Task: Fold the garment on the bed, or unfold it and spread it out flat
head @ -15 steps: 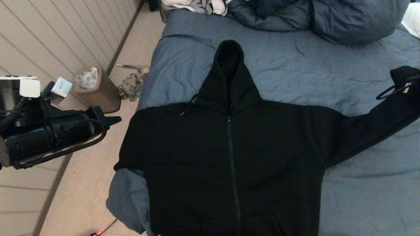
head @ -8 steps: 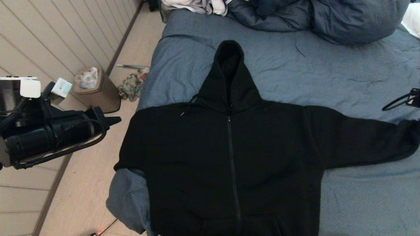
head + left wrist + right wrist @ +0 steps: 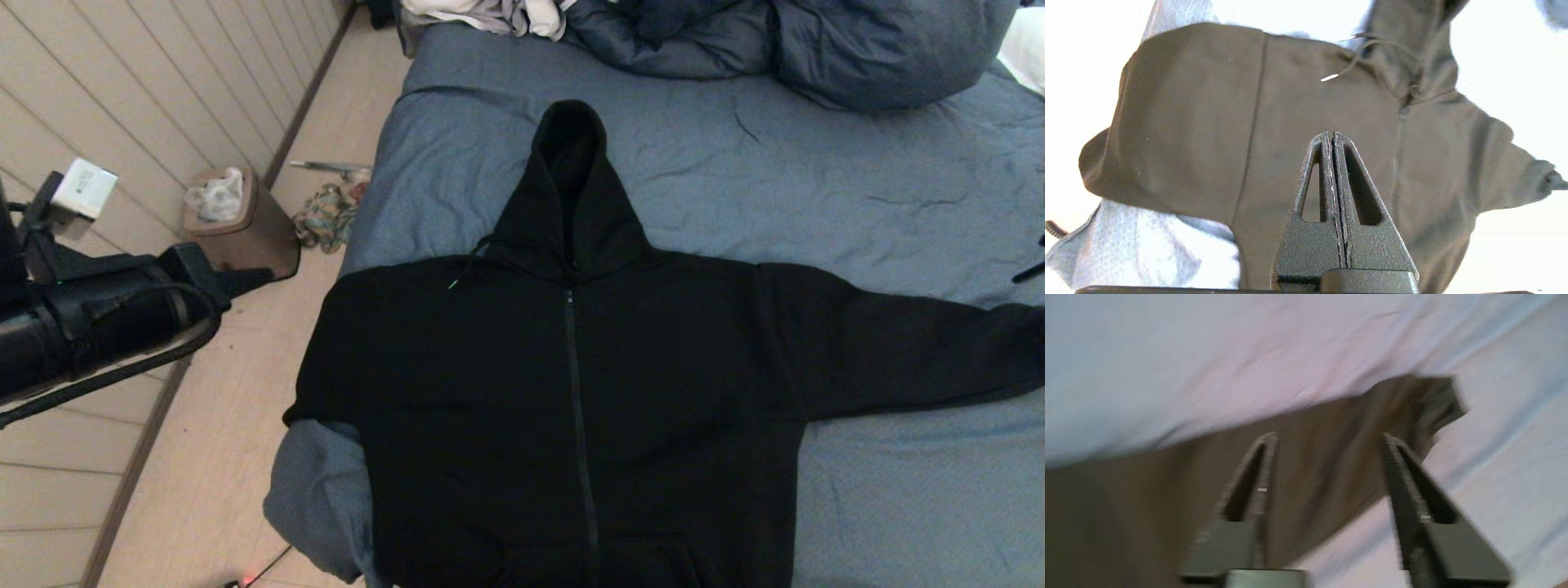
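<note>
The black garment (image 3: pixel 490 392) lies front up and zipped on the bed (image 3: pixel 816 180), with its hood pointing to the far end. One sleeve (image 3: pixel 914 351) stretches flat to the right; the other sleeve is hidden at the bed's left edge. My left gripper (image 3: pixel 260 280) hangs over the floor left of the bed, apart from the garment (image 3: pixel 1200 122), and in its wrist view the left gripper (image 3: pixel 1333 134) is shut and empty. My right gripper (image 3: pixel 1329 436) is open above the sleeve (image 3: pixel 1147 498), short of the cuff (image 3: pixel 1437 400), holding nothing.
A puffy blue-grey duvet (image 3: pixel 857 49) and a white and grey cloth (image 3: pixel 490 15) lie at the bed's far end. On the floor to the left stand a brown bin (image 3: pixel 237 220) and a colourful rag (image 3: pixel 326 216), by a panelled wall (image 3: pixel 122 98).
The right gripper opened and let go of the raised cuff; the sleeve dropped flat on the bed and the right arm drew back out of the head view. The left arm shifted slightly left.
</note>
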Controlling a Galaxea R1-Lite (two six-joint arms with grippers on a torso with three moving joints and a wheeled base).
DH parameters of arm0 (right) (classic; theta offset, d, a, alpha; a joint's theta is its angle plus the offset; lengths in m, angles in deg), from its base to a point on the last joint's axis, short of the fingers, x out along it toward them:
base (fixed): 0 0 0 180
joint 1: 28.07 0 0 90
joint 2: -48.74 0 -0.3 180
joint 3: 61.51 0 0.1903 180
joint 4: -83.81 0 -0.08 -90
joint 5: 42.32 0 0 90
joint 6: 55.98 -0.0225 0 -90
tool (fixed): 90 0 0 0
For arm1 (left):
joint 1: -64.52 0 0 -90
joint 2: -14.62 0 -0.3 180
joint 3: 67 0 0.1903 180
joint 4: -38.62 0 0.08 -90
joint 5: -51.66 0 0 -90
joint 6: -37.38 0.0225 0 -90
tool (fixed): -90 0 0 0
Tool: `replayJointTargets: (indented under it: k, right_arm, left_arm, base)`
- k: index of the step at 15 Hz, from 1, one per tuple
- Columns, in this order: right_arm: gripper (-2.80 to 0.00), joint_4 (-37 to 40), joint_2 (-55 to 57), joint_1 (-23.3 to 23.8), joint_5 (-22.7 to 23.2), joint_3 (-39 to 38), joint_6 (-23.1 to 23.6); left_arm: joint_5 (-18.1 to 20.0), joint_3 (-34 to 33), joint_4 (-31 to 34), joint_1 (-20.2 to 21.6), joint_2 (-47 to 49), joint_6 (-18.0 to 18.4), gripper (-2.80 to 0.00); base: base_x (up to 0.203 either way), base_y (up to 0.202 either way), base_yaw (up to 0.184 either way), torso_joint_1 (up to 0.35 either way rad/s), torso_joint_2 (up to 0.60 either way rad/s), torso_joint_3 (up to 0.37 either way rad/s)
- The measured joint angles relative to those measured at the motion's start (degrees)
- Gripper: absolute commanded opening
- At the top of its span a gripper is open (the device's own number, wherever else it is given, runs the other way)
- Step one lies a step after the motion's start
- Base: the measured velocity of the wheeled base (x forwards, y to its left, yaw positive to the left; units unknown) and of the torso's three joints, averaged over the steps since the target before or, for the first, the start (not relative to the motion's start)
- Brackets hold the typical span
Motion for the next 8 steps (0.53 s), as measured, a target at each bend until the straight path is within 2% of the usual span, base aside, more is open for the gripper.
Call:
replayJointTargets:
  k: [2, 5, 8]
  right_arm:
    - [-2.80, 10.28, -8.32, -0.17, 4.51, -2.11, -0.08]
    - [-2.80, 26.65, -20.97, 0.70, 14.17, -6.27, -0.04]
    - [-2.80, 33.43, -32.57, 0.45, 18.60, -13.88, 2.07]
  left_arm:
    - [0.00, -1.84, 2.74, 0.04, -4.80, 0.07, -2.80]
    - [-0.31, -4.25, 9.42, 0.37, -13.55, 0.47, -2.80]
    - [-0.68, -4.87, 19.54, 1.22, -23.94, 4.77, -2.80]
  base:
    - [0.000, 0.000, 0.000, 0.000, 0.00, 0.000]
    - [0.000, 0.000, 0.000, 0.000, 0.00, 0.000]
    - [0.000, 0.000, 0.000, 0.000, 0.00, 0.000]
